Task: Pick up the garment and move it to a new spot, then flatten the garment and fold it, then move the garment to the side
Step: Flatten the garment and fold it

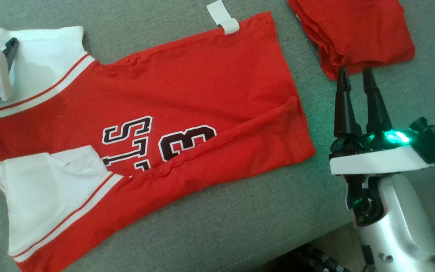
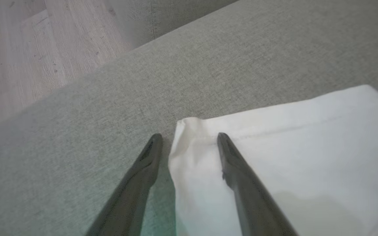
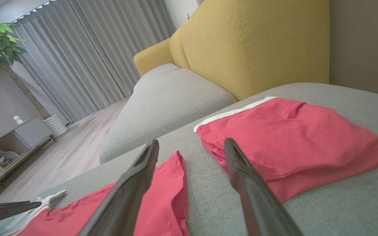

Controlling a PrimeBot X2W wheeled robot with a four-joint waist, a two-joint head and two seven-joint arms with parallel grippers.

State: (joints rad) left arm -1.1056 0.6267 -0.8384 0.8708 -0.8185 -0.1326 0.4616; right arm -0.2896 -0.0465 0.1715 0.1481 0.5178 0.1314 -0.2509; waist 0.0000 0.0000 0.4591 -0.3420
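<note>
Left pincer (image 2: 189,136): jaws wide, straddling the corner of the white sleeve (image 2: 290,147), one finger over cloth, the other over the grey sofa cushion (image 2: 77,137). Right pincer (image 1: 355,72): jaws wide, above bare cushion. Red jersey (image 1: 187,98) lies spread at its 9 o'clock, folded red pile (image 1: 353,30) at its 12 o'clock.

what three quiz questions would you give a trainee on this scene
1. True or false: the right pincer holds the jersey.
2. The left pincer straddles which part? A hem, B white sleeve corner, C collar.
3. What lies just past the right pincer's tips?
Key: 1 false, it is open, beside the jersey. 2 B. 3 a folded red cloth.
</note>
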